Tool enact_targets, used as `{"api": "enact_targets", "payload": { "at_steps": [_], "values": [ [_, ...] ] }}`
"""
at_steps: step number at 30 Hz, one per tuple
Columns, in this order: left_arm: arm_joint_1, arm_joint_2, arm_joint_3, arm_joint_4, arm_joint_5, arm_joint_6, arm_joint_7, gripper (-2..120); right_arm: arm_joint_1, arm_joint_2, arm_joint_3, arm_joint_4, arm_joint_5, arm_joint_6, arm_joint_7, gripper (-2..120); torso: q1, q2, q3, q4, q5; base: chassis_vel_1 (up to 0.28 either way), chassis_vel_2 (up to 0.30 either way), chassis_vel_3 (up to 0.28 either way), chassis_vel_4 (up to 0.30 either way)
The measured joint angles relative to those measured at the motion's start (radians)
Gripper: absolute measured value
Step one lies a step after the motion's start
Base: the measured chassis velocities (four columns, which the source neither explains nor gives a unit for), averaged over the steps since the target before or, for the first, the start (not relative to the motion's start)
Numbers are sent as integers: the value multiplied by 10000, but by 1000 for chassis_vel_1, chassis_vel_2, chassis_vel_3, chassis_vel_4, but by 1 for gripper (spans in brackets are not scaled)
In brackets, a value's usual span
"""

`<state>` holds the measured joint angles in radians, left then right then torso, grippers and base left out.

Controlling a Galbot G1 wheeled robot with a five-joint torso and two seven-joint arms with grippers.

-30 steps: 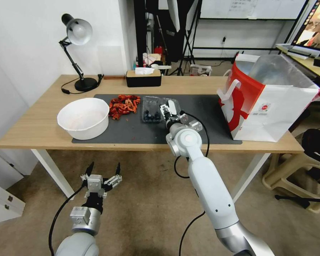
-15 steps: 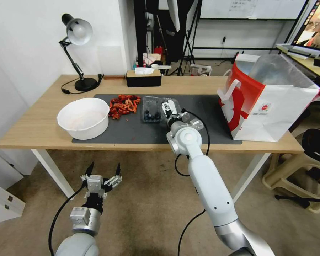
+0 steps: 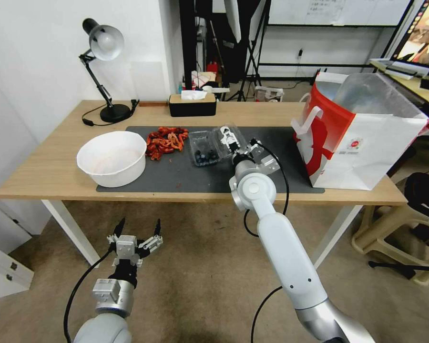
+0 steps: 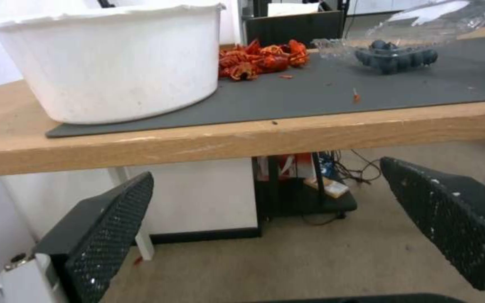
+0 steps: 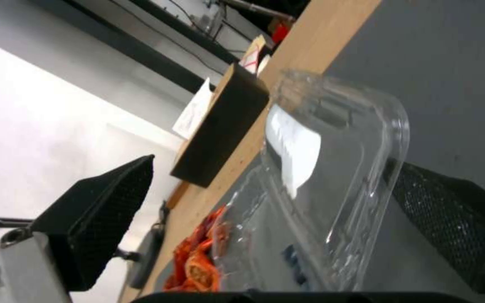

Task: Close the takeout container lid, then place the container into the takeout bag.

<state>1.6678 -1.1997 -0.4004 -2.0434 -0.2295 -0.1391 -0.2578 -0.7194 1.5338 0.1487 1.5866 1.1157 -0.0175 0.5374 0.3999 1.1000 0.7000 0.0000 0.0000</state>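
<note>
The takeout container (image 3: 203,151) sits open on the dark mat, a small clear clamshell with dark berries (image 4: 395,59) in its base. Its lid (image 3: 225,135), clear with a white label (image 5: 294,156), is tilted up off the mat on the side toward the takeout bag (image 3: 367,143). My right gripper (image 3: 232,144) is open at the lid, which stands clear of one black finger (image 5: 103,216); the other finger lies under the lid's edge. The red-and-white bag stands open at the table's right end. My left gripper (image 3: 136,232) hangs open below the table's front edge.
A white bowl (image 3: 113,157) stands at the mat's left, with a pile of red pieces (image 3: 166,140) between it and the container. A black tissue box (image 3: 192,105) and a desk lamp (image 3: 102,71) stand at the back. Bare mat (image 3: 276,143) lies between container and bag.
My right gripper has shifted slightly right and farther in, and the lid has risen from lying flat to tilting up. The left arm has not moved.
</note>
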Motion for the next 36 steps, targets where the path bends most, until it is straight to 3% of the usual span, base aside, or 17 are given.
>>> {"api": "enact_targets", "payload": {
  "at_steps": [11, 22, 31, 36],
  "values": [
    [9, -55, -64, -18, 3, -58, -22, 100, 294, -289, -249, -255, -469, -160, -856, 100, 0, 0, 0, -1, 0, 0, 0, 0, 0],
    [-75, -101, 15, 49, 32, -66, -134, 100, 618, -834, -794, -409, -727, -805, -2445, 100, 0, 0, 0, 0, 0, 0, 0, 0, 0],
    [-69, -106, 51, 70, 52, -66, -145, 100, 896, -1203, -1181, -704, -61, -1623, -3355, 100, 1, 0, 0, 0, 0, 0, 0, 0, 0],
    [-36, -106, 64, 70, 81, -65, -147, 100, 1119, -1378, -1283, -876, 1070, -2349, -3736, 100, 0, 0, 0, 0, 0, 0, 0, 0, 0]
  ]
}}
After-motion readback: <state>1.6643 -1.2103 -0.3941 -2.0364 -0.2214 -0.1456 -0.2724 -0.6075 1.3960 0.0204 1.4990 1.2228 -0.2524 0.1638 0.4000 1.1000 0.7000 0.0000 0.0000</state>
